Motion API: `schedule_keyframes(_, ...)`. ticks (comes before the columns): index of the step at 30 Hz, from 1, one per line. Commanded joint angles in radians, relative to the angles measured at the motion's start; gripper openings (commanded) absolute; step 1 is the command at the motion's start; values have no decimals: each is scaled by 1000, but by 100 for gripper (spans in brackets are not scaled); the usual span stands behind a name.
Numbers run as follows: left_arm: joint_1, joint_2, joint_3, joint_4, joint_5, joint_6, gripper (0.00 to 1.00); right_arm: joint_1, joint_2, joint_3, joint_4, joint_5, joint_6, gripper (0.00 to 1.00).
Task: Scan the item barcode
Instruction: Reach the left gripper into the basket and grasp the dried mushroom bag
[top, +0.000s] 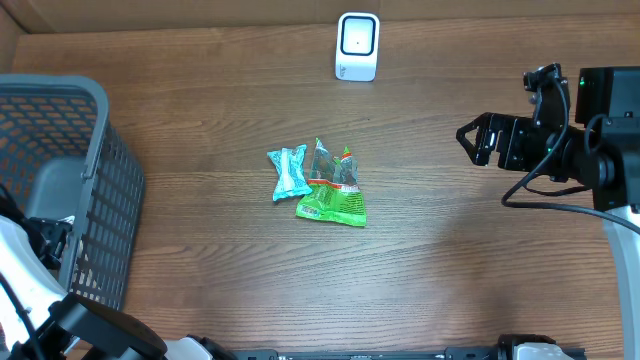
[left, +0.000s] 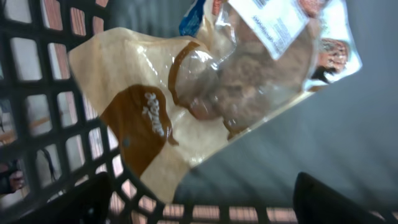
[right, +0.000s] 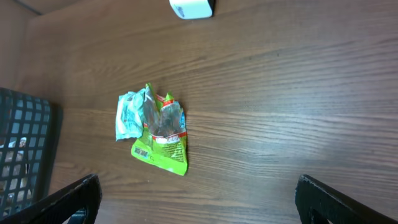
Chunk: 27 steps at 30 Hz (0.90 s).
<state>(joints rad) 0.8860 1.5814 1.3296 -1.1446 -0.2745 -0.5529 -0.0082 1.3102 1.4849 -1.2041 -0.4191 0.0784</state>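
A cream and brown snack bag (left: 155, 106) with a white barcode label (left: 273, 22) lies against the mesh inside the grey basket (top: 95, 200). My left gripper (left: 199, 208) hangs over it, jaws wide open, nothing between them. A green packet (top: 335, 195) and a teal packet (top: 289, 172) lie together mid-table; the right wrist view shows both, the green packet (right: 163, 140) and the teal packet (right: 129, 115). The white scanner (top: 357, 45) stands at the far edge. My right gripper (top: 468, 140) hovers open to the right of the packets, empty (right: 199, 205).
The basket's tall mesh wall (left: 37, 112) closes round my left gripper on the right and front. The basket (right: 22, 149) also shows at the left of the right wrist view. Bare wooden table (top: 450, 250) lies between the packets and the right arm.
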Motion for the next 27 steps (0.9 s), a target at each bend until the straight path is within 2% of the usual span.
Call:
schedule_keyframes(1,19,-10,-74,72,-73,-17,100,2,35,11,-11,-1,-5,100)
schedule_keyframes(3,29,-8,-85,100,-72,14,100,2,48,11,-17,-1,-5,100)
schedule_keyframes(5,32,-2,-85,160,-66,109,100,2,61,11,-20,-1,-5,100)
schedule_keyframes(6,32,1,-84,220,-35,203,100,2,72,11,-21,-1,-5,100)
schedule_keyframes(9,32,5,-85,315,43,358,100,2,85,11,-22,-1,-5,100)
schedule_keyframes(12,32,16,-85,375,44,433,100,2,89,11,-29,-1,-5,100)
schedule_keyframes(17,32,86,-85,378,76,491,97,2,89,11,-32,-1,-5,100)
schedule_keyframes(22,32,198,-85,318,83,490,92,2,89,11,-33,-1,-8,100)
schedule_keyframes(25,31,247,-85,311,85,475,83,2,89,11,-31,-1,-8,100)
schedule_keyframes(27,29,275,-85,299,90,461,58,2,89,11,-29,-1,-8,100)
